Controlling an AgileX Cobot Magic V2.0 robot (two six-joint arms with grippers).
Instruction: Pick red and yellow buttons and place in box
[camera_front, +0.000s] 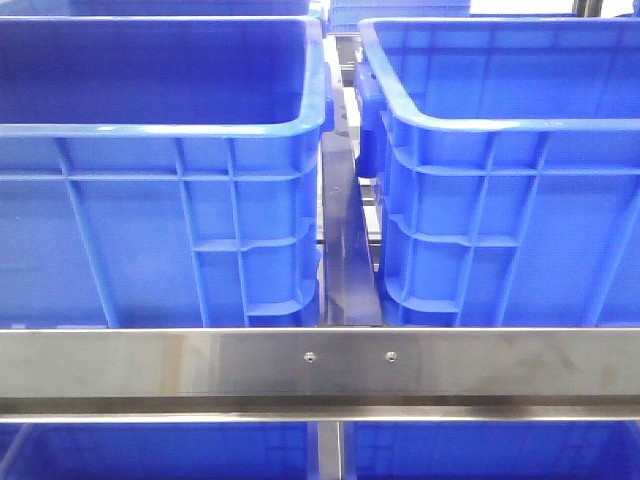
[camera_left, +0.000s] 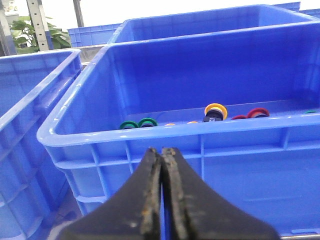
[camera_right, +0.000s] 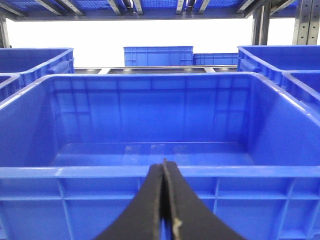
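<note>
A yellow button (camera_left: 216, 110) and a red button (camera_left: 258, 112) lie on the floor of a blue crate (camera_left: 150, 135) with dark inner walls, seen in the left wrist view. My left gripper (camera_left: 162, 150) is shut and empty, outside that crate's near wall and below its rim. The box (camera_front: 500, 125) is the right-hand crate with lighter, panelled inner walls. In the right wrist view the box (camera_right: 160, 171) shows a bare floor. My right gripper (camera_right: 164, 162) is shut on nothing, in front of its near wall. Neither gripper shows in the front view.
Green buttons (camera_left: 138, 123) and other small caps share the left crate (camera_front: 150, 128). A dark divider (camera_front: 345, 250) fills the gap between the two crates. A steel rail (camera_front: 320, 365) crosses in front. More blue crates (camera_right: 157, 55) stand behind.
</note>
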